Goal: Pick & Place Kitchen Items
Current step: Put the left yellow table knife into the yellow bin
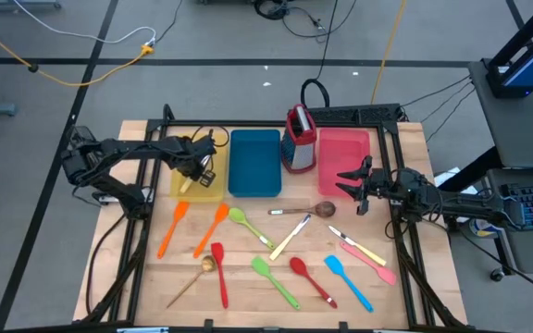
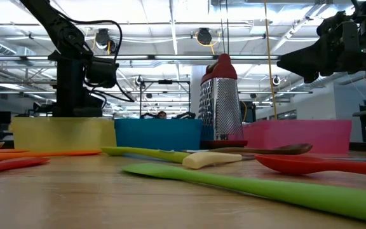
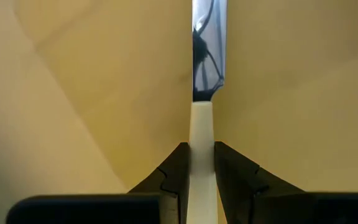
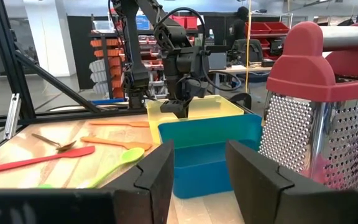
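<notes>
My left gripper [image 1: 195, 171] hangs over the yellow tray [image 1: 213, 190], shut on a cream-handled knife [image 3: 202, 124] whose shiny blade [image 3: 208, 50] lies roughly level over the tray floor. My right gripper [image 1: 353, 181] is open and holds nothing; it hovers at the near left corner of the pink tray [image 1: 345, 148]. On the wood in front of the trays lie several utensils: two orange spatulas [image 1: 174, 227], a green spoon [image 1: 248, 225], a wooden spoon [image 1: 305, 211], a red spatula [image 1: 220, 273], a gold spoon [image 1: 192, 279], a blue spatula [image 1: 348, 282] and a pink spatula [image 1: 370, 262]. My left gripper pinches the knife's cream handle [image 3: 201, 134] between its two fingers [image 3: 174, 168], just behind the blade. It comes from above, pointing down, and the knife lies across the fingers with the blade out to one side. Whether the blade tip touches the tray floor cannot be told.
A blue tray [image 1: 255, 165] sits between the yellow and pink ones. A red-topped metal grater [image 1: 299, 139] stands upright between the blue and pink trays, close to my right gripper. Black frame rails run along the table's sides. Bare wood shows near the table's front edge.
</notes>
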`<action>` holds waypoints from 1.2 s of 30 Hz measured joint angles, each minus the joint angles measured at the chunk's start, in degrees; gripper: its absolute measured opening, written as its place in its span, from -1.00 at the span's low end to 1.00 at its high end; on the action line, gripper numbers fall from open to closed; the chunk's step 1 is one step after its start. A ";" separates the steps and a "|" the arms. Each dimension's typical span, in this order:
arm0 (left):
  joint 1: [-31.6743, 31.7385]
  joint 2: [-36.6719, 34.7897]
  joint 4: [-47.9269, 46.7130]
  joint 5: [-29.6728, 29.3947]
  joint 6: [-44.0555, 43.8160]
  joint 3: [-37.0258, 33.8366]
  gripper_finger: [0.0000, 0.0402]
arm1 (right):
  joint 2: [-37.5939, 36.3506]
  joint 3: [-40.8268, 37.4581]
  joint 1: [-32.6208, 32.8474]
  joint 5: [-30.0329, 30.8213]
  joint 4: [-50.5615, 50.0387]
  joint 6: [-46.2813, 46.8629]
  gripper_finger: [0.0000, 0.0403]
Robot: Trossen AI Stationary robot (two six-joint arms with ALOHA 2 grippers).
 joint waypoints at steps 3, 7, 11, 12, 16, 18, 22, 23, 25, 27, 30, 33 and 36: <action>0.00 0.00 0.24 0.00 -0.30 0.00 -0.66 | 0.00 -0.02 0.00 0.00 0.00 0.00 -0.30; 0.00 0.00 0.24 0.00 -0.30 0.00 -0.56 | 0.00 0.00 0.00 0.00 -0.02 0.00 -0.30; 0.00 0.00 0.78 -0.48 1.40 0.00 -0.41 | 0.00 0.00 0.00 0.00 -0.02 0.00 -0.30; -0.02 0.00 1.26 -1.16 1.49 0.00 -0.39 | 0.00 0.00 0.00 0.00 -0.02 0.00 -0.30; 0.00 0.00 3.35 -2.97 0.97 0.00 -0.34 | 0.00 0.00 0.00 0.00 -0.02 0.00 -0.30; -0.02 -0.02 3.89 -1.17 1.32 0.00 -0.35 | 0.00 0.00 0.00 0.00 -0.02 0.00 -0.30; -0.04 -0.02 3.87 1.43 1.71 0.17 -0.40 | 0.02 0.00 0.00 0.00 -0.02 0.00 -0.30; -0.02 -0.02 3.85 1.98 2.01 0.17 -0.42 | 0.12 0.00 0.00 -0.02 -0.01 0.00 -0.30; -0.02 -0.04 3.85 2.39 2.56 0.17 -0.45 | 0.42 0.00 0.00 -0.17 -0.02 0.00 -0.30; -0.02 -0.44 3.78 2.45 2.64 0.17 -0.49 | 0.89 0.00 0.00 -0.23 -0.02 0.90 -0.30; -0.02 -2.55 3.88 2.43 3.82 0.20 -0.53 | 1.88 0.00 0.00 -0.90 -0.03 4.35 -0.30; -0.07 -6.63 3.86 2.45 4.07 0.20 -0.54 | 2.80 -0.02 0.00 -2.22 0.56 5.70 -0.30; -0.26 -11.96 4.14 2.45 4.18 0.22 -0.54 | 3.81 0.00 0.02 -3.24 4.05 6.19 -0.30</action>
